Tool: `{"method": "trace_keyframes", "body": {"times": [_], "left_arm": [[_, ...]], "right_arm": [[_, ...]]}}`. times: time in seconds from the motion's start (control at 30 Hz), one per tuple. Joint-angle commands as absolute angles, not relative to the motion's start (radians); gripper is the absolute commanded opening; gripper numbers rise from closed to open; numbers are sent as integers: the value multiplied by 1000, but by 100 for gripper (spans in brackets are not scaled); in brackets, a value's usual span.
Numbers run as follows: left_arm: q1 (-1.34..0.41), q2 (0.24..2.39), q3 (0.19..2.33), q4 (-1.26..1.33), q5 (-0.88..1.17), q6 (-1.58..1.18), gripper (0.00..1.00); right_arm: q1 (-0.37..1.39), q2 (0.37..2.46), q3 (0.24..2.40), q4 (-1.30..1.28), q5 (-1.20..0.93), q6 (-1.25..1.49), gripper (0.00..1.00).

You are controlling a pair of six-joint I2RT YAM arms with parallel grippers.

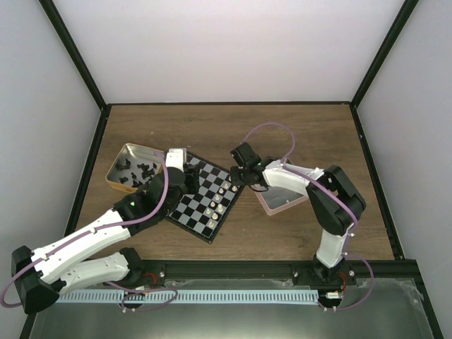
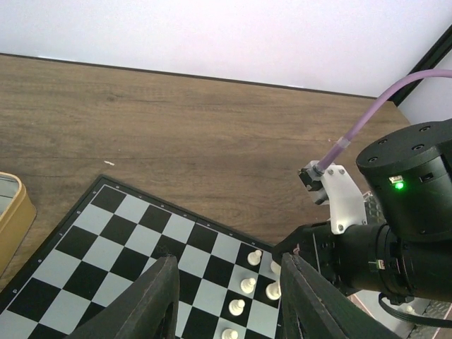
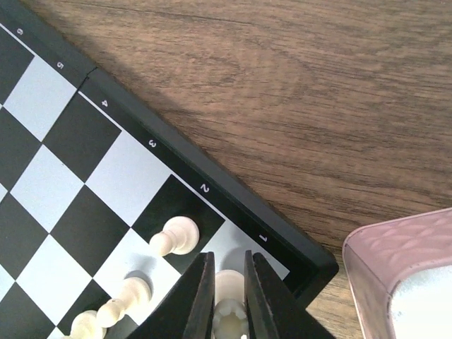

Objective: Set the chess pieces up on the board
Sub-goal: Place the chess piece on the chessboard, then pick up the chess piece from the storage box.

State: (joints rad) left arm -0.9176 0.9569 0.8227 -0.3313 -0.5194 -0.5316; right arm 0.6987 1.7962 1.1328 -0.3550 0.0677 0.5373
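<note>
The board [image 1: 194, 205] lies at the table's middle, turned diagonally. Several cream-white chess pieces [image 1: 222, 198] stand along its right edge. My right gripper [image 1: 240, 176] is at the board's right corner. In the right wrist view it [image 3: 229, 258] is shut on a white rook [image 3: 230, 319] whose base is over the pale corner square by the "1" mark, next to a white pawn [image 3: 176, 236]. My left gripper [image 1: 185, 169] is over the board's far left part. It [image 2: 227, 258] is open and empty above the checks [image 2: 106, 233], with white pawns [image 2: 248, 285] showing between the fingers.
A gold tin [image 1: 120, 159] with several black pieces [image 1: 138, 173] stands left of the board, and its edge shows in the left wrist view [image 2: 10, 212]. A pink square tray [image 1: 279, 201] lies right of the board, close to the corner [image 3: 395, 254]. Black frame posts border the table.
</note>
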Motion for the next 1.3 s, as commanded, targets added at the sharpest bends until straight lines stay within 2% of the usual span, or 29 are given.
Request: {"method": "trace_keyframes", "body": {"times": [0.0, 0.1, 0.2, 0.37, 0.53, 0.83, 0.97, 1.27], "left_arm": [[-913, 956, 815, -320, -537, -534, 42], [-912, 958, 814, -321, -535, -534, 42], [-913, 959, 814, -320, -534, -534, 42], [-912, 953, 815, -326, -538, -534, 42], [-913, 945, 813, -331, -545, -533, 42], [-909, 956, 816, -318, -535, -527, 42], [-909, 960, 816, -313, -531, -525, 43], [-908, 971, 818, -308, -523, -521, 43]], "right_arm": [[708, 1810, 1180, -371, 71, 526, 15], [708, 1808, 1183, -371, 61, 521, 21], [708, 1796, 1181, -364, 61, 520, 23], [707, 1737, 1172, -362, 125, 547, 23], [694, 1612, 1099, -355, 297, 608, 24], [523, 1447, 885, -369, 366, 677, 24], [462, 1432, 826, -402, 400, 680, 29], [403, 1494, 816, -490, 505, 710, 30]]}}
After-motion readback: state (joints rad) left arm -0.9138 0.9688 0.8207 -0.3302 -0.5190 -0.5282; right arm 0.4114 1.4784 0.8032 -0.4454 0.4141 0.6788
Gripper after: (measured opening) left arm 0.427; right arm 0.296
